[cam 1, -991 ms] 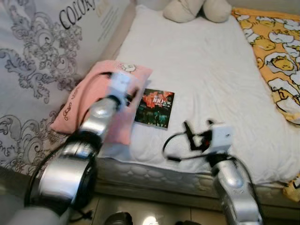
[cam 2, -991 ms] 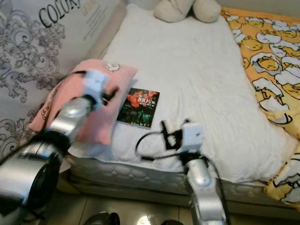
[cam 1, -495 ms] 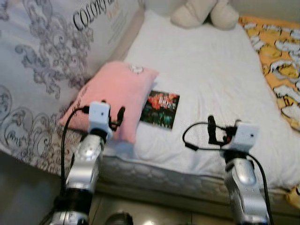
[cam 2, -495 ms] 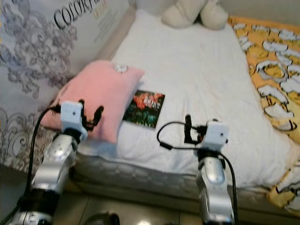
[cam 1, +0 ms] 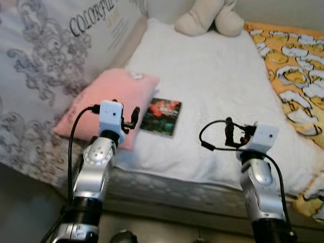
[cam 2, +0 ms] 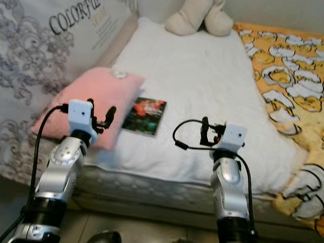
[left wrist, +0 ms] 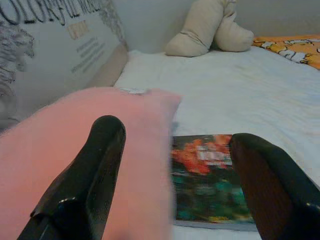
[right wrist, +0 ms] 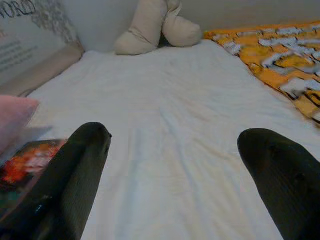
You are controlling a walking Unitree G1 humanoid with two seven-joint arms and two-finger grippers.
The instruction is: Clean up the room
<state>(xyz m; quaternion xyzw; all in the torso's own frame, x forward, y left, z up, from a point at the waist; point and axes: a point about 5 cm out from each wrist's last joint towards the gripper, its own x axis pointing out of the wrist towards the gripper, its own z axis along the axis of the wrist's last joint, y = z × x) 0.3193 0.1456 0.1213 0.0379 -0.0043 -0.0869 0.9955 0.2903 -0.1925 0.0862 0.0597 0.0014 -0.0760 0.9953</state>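
Note:
A pink pillow [cam 1: 109, 96] lies at the left edge of the white bed [cam 1: 212, 81]. Beside it, toward the middle, a book [cam 1: 161, 115] with a red and green cover lies flat. My left gripper [cam 1: 125, 109] hovers open over the pillow's near corner, and in the left wrist view its fingers [left wrist: 95, 165] frame the pillow [left wrist: 60, 145] and the book [left wrist: 207, 175]. My right gripper [cam 1: 237, 132] stands open over the bare sheet near the bed's front edge, holding nothing. The book's corner [right wrist: 25, 160] sits behind its finger in the right wrist view.
A beige plush toy [cam 1: 202, 17] rests at the far end of the bed. A yellow patterned blanket [cam 1: 288, 61] covers the right side. A grey patterned panel with lettering [cam 1: 45, 66] rises along the left. The mattress front edge [cam 1: 172, 187] is just below my arms.
My left arm has drawn back from over the pillow to its near corner. The right arm has risen a little. The whole view has shifted slightly.

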